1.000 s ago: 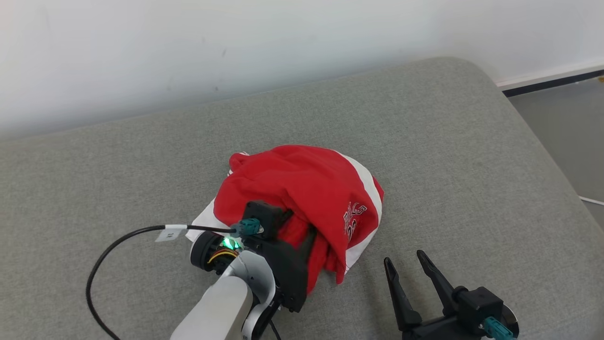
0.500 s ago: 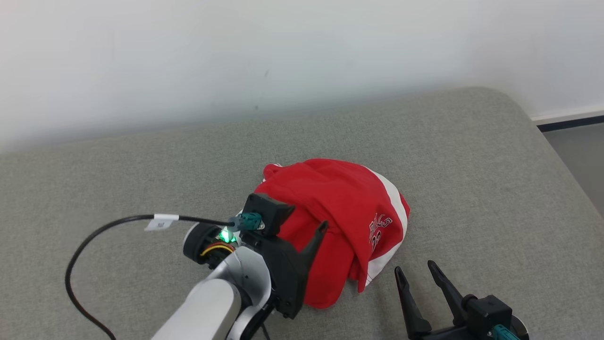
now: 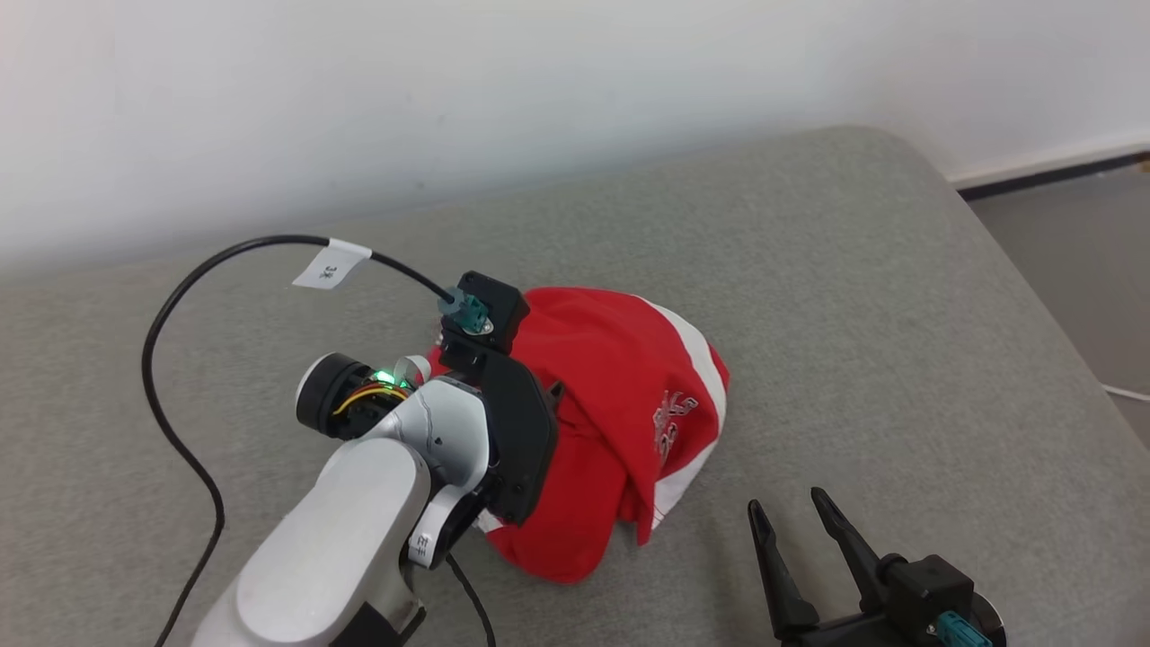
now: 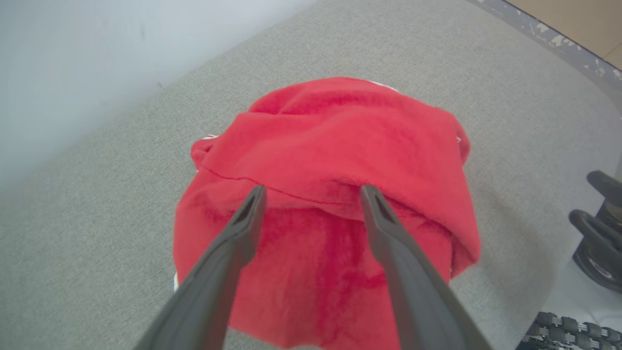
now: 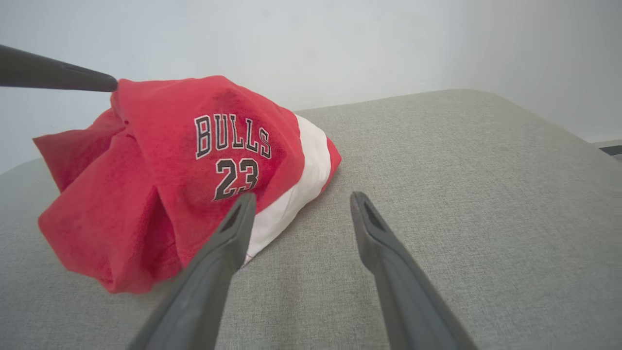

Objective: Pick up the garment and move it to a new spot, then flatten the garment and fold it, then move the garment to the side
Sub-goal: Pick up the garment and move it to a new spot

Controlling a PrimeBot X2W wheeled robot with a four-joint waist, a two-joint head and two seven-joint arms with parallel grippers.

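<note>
A grey padded surface [image 3: 898, 296] runs along a white wall. On it the red garment [image 3: 629, 377] lies crumpled in a heap. The left hand [image 4: 313, 194], fingers spread wide, is over the heap's near side with its tips at a fold. The right hand [image 3: 786, 501], also spread wide, is just beside the heap and holds nothing.

Left claw [image 4: 312, 190] opened, released garment [image 4: 340, 131], rose above it.

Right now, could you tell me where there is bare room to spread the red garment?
Widest: the grey fabric cushion right of the crumpled red-and-white jersey, out to its rounded edge. Also a strip between jersey and white wall. Crowded at the jersey's left: left gripper and black cable.
</note>
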